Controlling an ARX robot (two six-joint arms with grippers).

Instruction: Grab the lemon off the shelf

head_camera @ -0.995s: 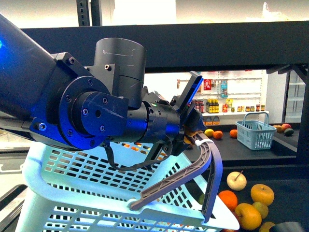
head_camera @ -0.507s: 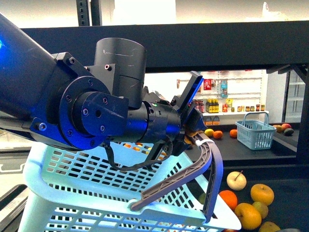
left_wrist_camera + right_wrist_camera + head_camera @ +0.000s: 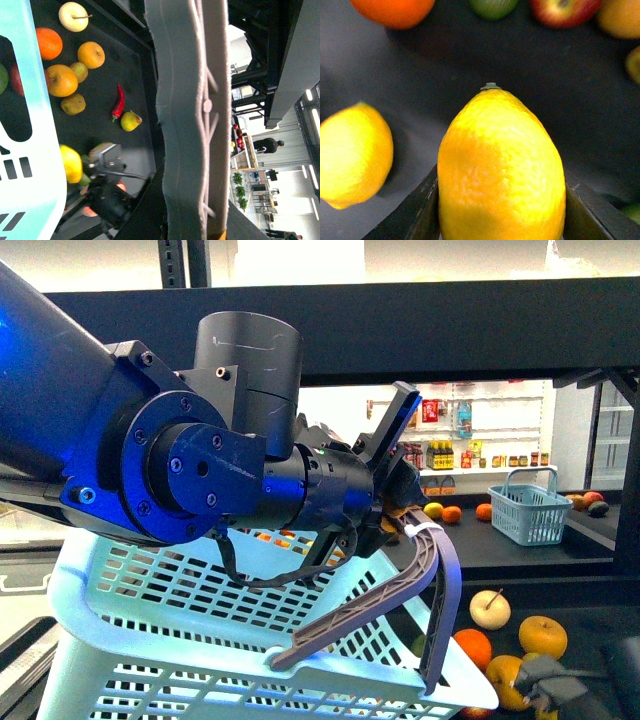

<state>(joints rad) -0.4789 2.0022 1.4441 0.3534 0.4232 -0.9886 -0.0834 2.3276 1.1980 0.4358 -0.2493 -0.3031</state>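
The lemon (image 3: 502, 170) is large and yellow and fills the right wrist view. My right gripper (image 3: 502, 205) is shut on it, with dark fingers (image 3: 415, 212) on both sides, above the shelf's dark tray (image 3: 470, 65). A second lemon (image 3: 352, 155) lies beside it. In the front view the right gripper (image 3: 555, 685) shows low at the right, over the fruit on the black shelf (image 3: 400, 330). My left gripper (image 3: 400, 490) is shut on the grey basket handle (image 3: 400, 590) of the pale blue basket (image 3: 200, 640). The handle also fills the left wrist view (image 3: 190, 125).
Oranges (image 3: 472, 650), apples (image 3: 543, 637) and a pear (image 3: 489, 609) lie on the lower tray. A red chili (image 3: 117, 102) lies among them. A small blue basket (image 3: 530, 510) stands on a far shelf, with white store shelving (image 3: 460, 455) behind.
My right gripper has risen into the bottom right of the front view, in front of the fruit. The left arm and basket have shifted only slightly.
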